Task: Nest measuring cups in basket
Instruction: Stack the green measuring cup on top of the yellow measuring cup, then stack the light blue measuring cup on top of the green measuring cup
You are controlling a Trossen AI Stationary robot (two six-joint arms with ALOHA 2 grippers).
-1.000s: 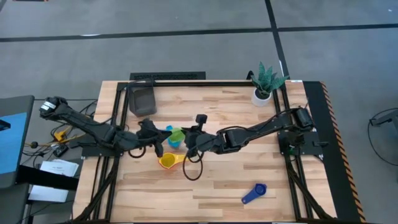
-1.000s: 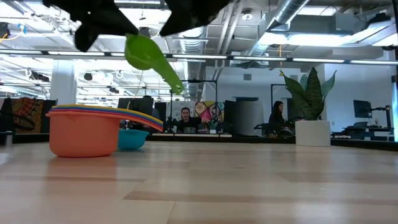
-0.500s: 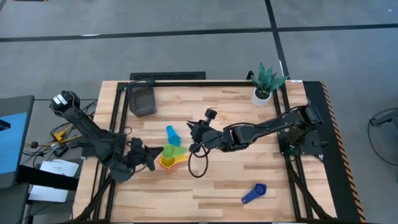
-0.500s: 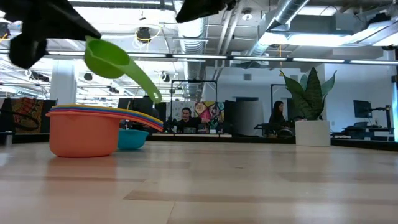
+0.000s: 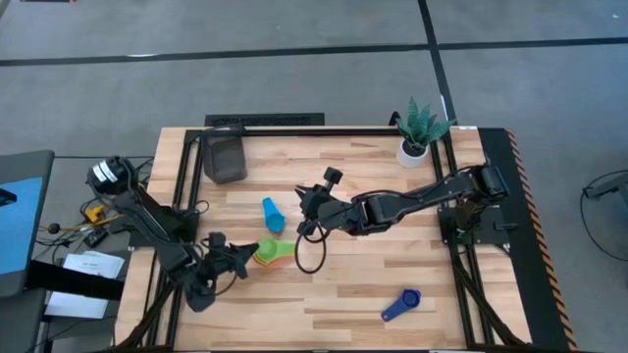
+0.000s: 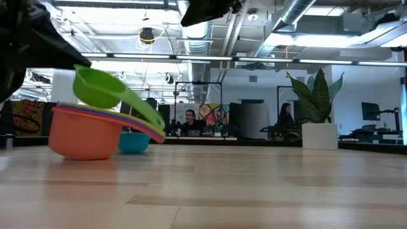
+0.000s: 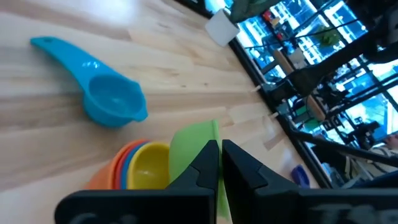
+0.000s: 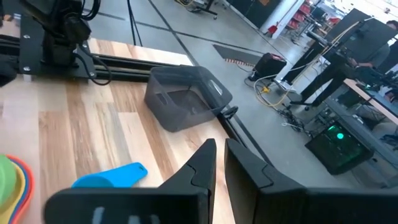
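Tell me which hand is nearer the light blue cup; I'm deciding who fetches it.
Left. The right hand is raised well above the light blue cup; the left hand is lower and nearer to it, holding the green cup over the stack.

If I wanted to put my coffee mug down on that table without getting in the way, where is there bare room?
The bare wood between the potted plant and the dark blue cup on the right side is open. So is the strip along the near edge left of that cup. It is crowded mid-table, around the green cup, the stacked cups, the light blue cup and both arms.
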